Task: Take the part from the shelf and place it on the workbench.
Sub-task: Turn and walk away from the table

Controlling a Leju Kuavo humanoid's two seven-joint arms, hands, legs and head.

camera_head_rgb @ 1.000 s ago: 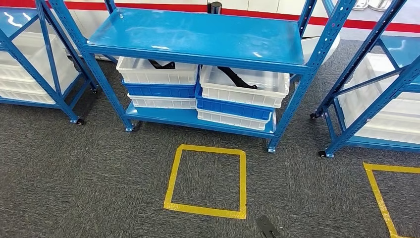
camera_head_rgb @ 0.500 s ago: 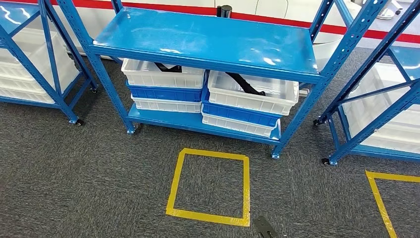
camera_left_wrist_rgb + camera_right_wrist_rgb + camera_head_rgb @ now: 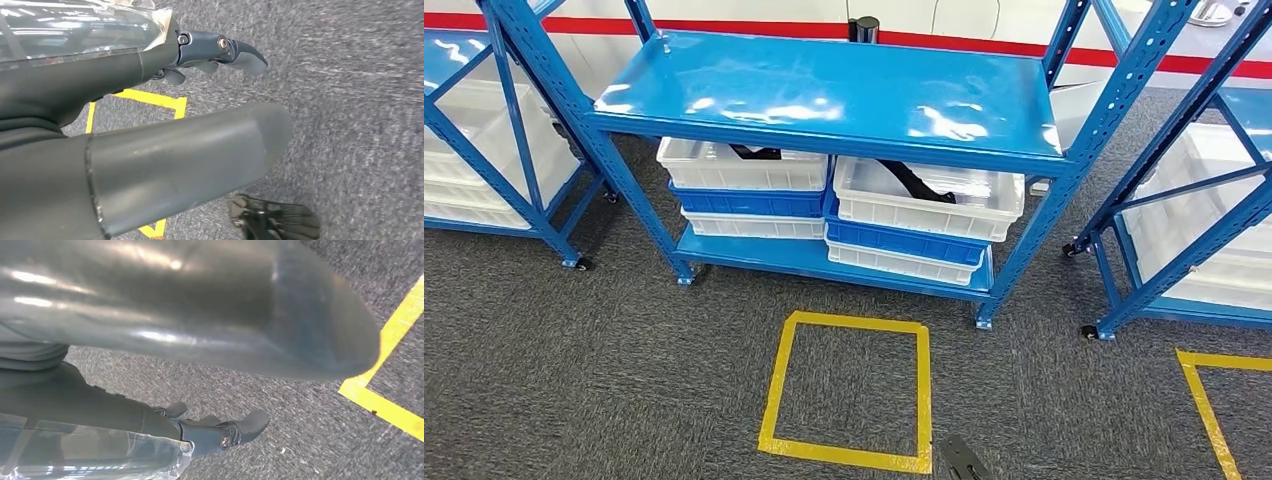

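Observation:
A blue metal shelf [image 3: 824,85] stands ahead of me in the head view. On its lower level sit stacked white and blue bins. A black part [image 3: 916,181] lies in the top white bin on the right [image 3: 919,205], and another black part [image 3: 754,152] lies in the top white bin on the left [image 3: 739,170]. My left hand [image 3: 165,150] hangs over the grey carpet with its fingers [image 3: 235,50] apart and holds nothing. My right hand [image 3: 200,335] also hangs over the carpet, its fingers [image 3: 225,432] apart and nothing in them.
A yellow tape square [image 3: 849,390] marks the carpet just before the shelf. More blue shelves with white bins stand at the left [image 3: 484,150] and at the right [image 3: 1204,200]. A second yellow tape mark [image 3: 1214,400] lies at the right.
The whole picture has shifted and the shelf looks a little larger, so the camera has moved. The bins and parts keep their places on the shelf.

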